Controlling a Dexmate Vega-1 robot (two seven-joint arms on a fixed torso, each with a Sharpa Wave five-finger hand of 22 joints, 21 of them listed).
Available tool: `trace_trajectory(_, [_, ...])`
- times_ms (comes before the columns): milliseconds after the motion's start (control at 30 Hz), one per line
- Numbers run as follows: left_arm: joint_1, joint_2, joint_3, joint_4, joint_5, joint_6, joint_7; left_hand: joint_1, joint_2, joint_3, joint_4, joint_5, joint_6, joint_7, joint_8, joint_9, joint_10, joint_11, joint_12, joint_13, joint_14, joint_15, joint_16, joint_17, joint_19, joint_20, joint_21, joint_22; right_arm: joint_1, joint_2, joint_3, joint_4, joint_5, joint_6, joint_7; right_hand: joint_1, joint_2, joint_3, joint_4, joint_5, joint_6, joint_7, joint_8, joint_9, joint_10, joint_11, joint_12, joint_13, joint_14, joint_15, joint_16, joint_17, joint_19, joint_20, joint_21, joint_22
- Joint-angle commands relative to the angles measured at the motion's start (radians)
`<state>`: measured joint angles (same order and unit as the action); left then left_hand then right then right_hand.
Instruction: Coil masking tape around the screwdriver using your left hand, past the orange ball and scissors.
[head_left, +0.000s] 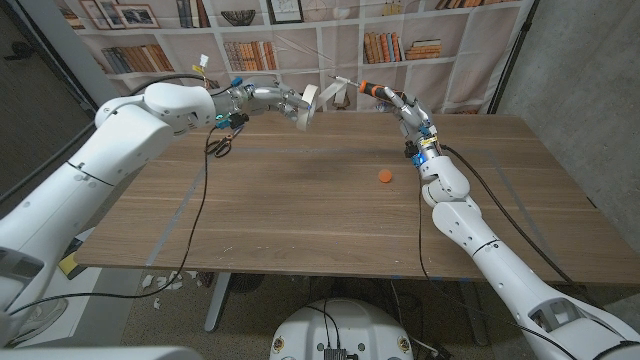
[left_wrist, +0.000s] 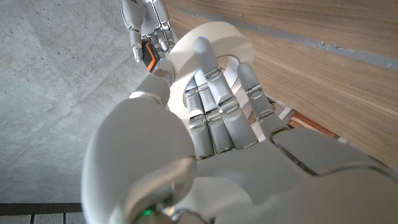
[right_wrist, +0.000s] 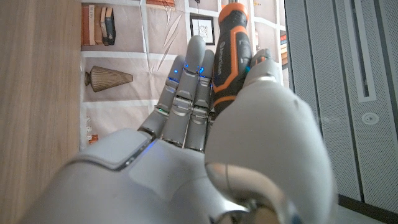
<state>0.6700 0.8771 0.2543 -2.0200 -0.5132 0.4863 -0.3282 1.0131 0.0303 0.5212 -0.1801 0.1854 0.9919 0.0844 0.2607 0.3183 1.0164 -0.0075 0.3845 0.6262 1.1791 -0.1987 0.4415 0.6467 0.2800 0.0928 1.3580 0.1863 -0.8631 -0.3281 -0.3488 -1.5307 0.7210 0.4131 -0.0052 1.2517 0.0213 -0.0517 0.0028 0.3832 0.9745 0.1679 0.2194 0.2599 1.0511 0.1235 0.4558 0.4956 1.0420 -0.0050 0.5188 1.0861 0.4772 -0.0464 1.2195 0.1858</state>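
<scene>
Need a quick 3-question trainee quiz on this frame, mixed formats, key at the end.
1. True or false: the left hand holds the masking tape roll.
2. What does the right hand grip? A) scissors B) screwdriver C) ball
3. Fill in: the orange ball lies on the ____.

Key: 1 true; 2 B; 3 table. The scissors lie on it too, by the left arm.

Surface: wooden table (head_left: 300, 215), bare planks.
Centre-right: orange ball (head_left: 385, 176), resting on the wood.
Far left of the ball: scissors (head_left: 220, 145), lying near the back edge.
</scene>
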Motion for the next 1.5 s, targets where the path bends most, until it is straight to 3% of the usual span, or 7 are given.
trace_trajectory(33, [-0.023,-0.016,0.022,0.010,0.013,0.000,-0.002,0.104,0.115,0.035,0.030,0.004,0.014,0.004,0.002,0.002,0.117,-0.108,0.001,0.111,0.002,-0.022,-0.001,0.003,-0.002,-0.004,0.010,0.001,-0.028,0.077,0.015,-0.003,0.092,0.008,-0.067,0.137,0.141,0.091,0.002,-0.008,0.160,-0.145,0.005,0.001,0.199,-0.168,0.000,0.006,0.166,-0.212,0.003,0.007,0.007,-0.128,0.008,0.000])
trace_trajectory(267, [-0.025,-0.032,0.027,0.039,0.008,-0.012,-0.010,0.103,0.114,0.037,0.030,0.004,0.016,0.004,0.000,0.002,0.119,-0.113,-0.001,0.113,0.001,-0.023,-0.004,0.004,-0.002,-0.006,0.011,0.001,-0.039,0.141,0.064,0.003,0.361,-0.061,0.063,0.140,0.140,0.096,-0.001,-0.013,0.163,-0.143,0.004,-0.002,0.205,-0.166,-0.002,0.001,0.169,-0.212,0.001,0.009,0.011,-0.125,0.011,-0.001])
trace_trajectory(467, [-0.025,-0.043,0.030,0.057,0.009,-0.020,-0.005,0.102,0.115,0.037,0.030,0.004,0.015,0.004,-0.002,0.002,0.119,-0.111,-0.002,0.115,0.000,-0.019,-0.005,0.006,-0.003,-0.005,0.011,0.001,-0.045,0.185,0.099,0.015,0.488,-0.093,0.144,0.142,0.138,0.100,-0.005,-0.019,0.170,-0.136,0.004,-0.005,0.211,-0.167,-0.001,0.001,0.179,-0.211,0.001,0.010,0.015,-0.121,0.014,-0.003])
trace_trajectory(767, [-0.028,-0.057,0.034,0.082,0.014,-0.020,0.010,0.101,0.114,0.039,0.030,0.004,0.018,0.005,-0.004,0.001,0.123,-0.110,-0.005,0.115,0.002,-0.022,-0.007,0.006,-0.003,-0.006,0.012,0.001,-0.052,0.203,0.128,0.017,0.549,-0.120,0.204,0.142,0.136,0.105,-0.009,-0.024,0.172,-0.137,0.001,-0.008,0.217,-0.170,-0.002,-0.001,0.186,-0.211,-0.002,0.008,0.020,-0.121,0.016,-0.005])
trace_trajectory(1133, [-0.041,-0.064,0.052,0.090,0.054,-0.006,0.045,0.100,0.113,0.040,0.029,0.004,0.019,0.003,-0.006,0.003,0.124,-0.110,-0.009,0.116,0.003,-0.020,-0.009,0.010,-0.005,-0.007,0.012,0.001,-0.065,0.208,0.143,-0.002,0.555,-0.131,0.186,0.143,0.134,0.113,-0.015,-0.031,0.177,-0.133,-0.001,-0.013,0.232,-0.172,-0.004,-0.012,0.198,-0.211,-0.011,-0.002,0.024,-0.116,0.017,-0.007])
trace_trajectory(1267, [-0.041,-0.063,0.068,0.064,0.111,0.013,0.100,0.099,0.113,0.041,0.030,0.004,0.019,0.004,-0.007,0.004,0.126,-0.110,-0.011,0.114,0.004,-0.021,-0.010,0.009,-0.003,-0.008,0.013,0.001,-0.069,0.209,0.144,-0.017,0.561,-0.134,0.196,0.145,0.133,0.121,-0.022,-0.037,0.177,-0.127,-0.003,-0.018,0.210,-0.155,-0.019,-0.017,0.213,-0.211,-0.018,-0.014,0.029,-0.115,0.019,-0.007])
trace_trajectory(1500, [-0.030,-0.088,0.080,0.055,0.174,0.045,0.181,0.098,0.111,0.042,0.030,0.004,0.026,0.002,-0.006,0.003,0.131,-0.110,-0.013,0.112,0.006,-0.021,-0.011,0.010,-0.002,-0.010,0.014,0.000,-0.072,0.197,0.144,-0.037,0.582,-0.157,0.245,0.144,0.130,0.124,-0.026,-0.041,0.175,-0.123,-0.005,-0.020,0.207,-0.155,-0.019,-0.010,0.217,-0.211,-0.019,-0.013,0.031,-0.115,0.020,-0.007])
